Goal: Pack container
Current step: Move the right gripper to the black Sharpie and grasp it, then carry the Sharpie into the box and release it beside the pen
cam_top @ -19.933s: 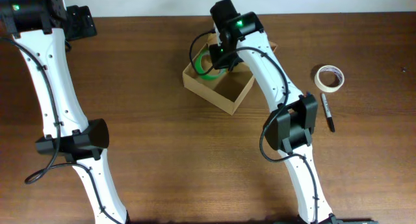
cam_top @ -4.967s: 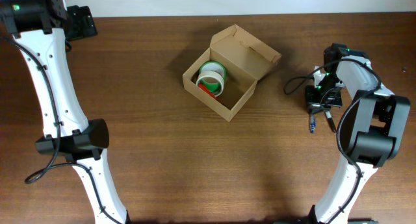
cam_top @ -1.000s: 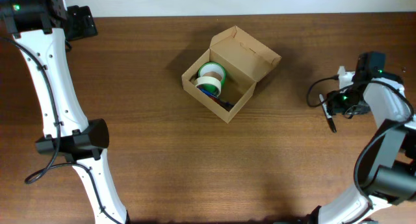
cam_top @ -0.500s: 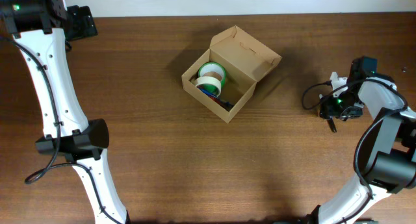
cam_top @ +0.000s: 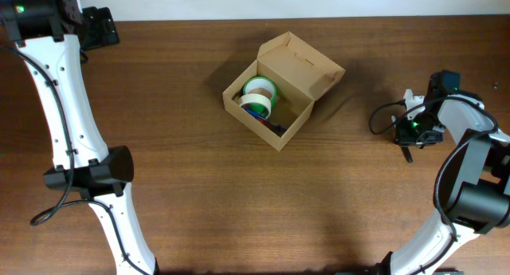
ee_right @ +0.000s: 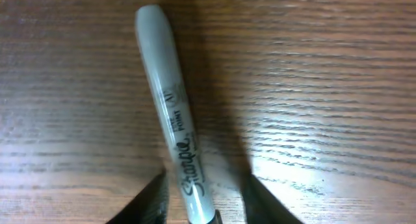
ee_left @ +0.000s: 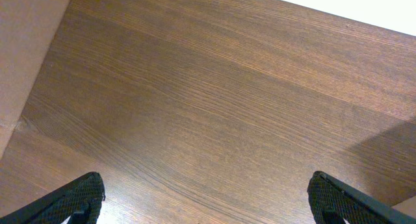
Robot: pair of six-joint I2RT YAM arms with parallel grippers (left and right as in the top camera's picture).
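The container (cam_top: 301, 65), a tan cardboard box with its flap lid standing open, sits at the table's middle back and holds tape rolls (cam_top: 259, 96). A grey Sharpie marker (ee_right: 170, 100) lies on the wood at the far right; in the overhead view only its black end (cam_top: 407, 154) shows below my right gripper (cam_top: 413, 131). In the right wrist view my right gripper (ee_right: 205, 188) straddles the marker. The left finger (ee_right: 153, 201) is close to it and a gap remains at the right finger (ee_right: 266, 204). My left gripper (ee_left: 207, 188) hangs wide open over bare wood at the far left back corner (cam_top: 97, 28).
Dark wood table (cam_top: 239, 195) all around the box. A tan surface (ee_left: 26, 49) borders the left wrist view's upper left. The table's back edge (cam_top: 199, 20) runs just behind the box.
My right gripper has shifted right and down over the marker, and its jaws have narrowed around it. The left arm and the box have not moved.
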